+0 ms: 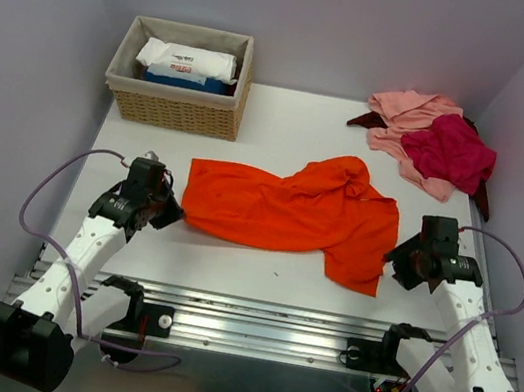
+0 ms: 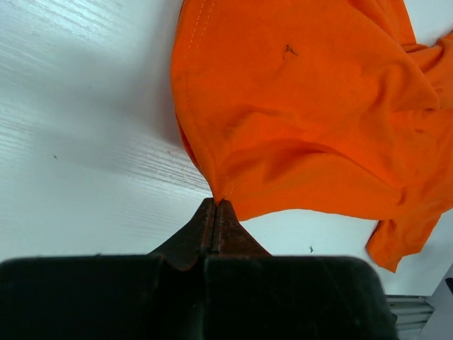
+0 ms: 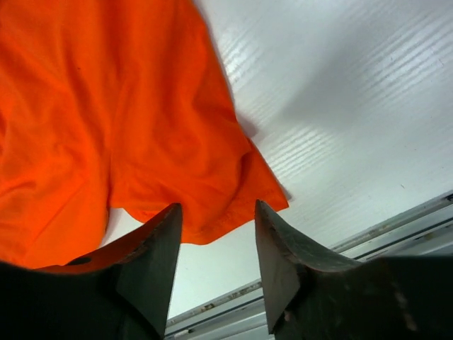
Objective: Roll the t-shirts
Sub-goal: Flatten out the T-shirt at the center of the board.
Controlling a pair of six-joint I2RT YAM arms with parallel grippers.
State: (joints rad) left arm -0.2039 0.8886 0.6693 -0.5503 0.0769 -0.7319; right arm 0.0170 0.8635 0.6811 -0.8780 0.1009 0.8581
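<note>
A bright orange t-shirt lies spread and rumpled across the middle of the white table. My left gripper is shut on its near left corner; the left wrist view shows the cloth pinched at the closed fingertips. My right gripper is open and empty beside the shirt's right sleeve, whose hem lies just beyond the spread fingers. A heap of other t-shirts sits at the far right: salmon pink, magenta and a dark maroon edge.
A woven wicker basket holding white and blue packets stands at the far left. The metal rail of the table's front edge runs between the arm bases. Grey walls close in both sides.
</note>
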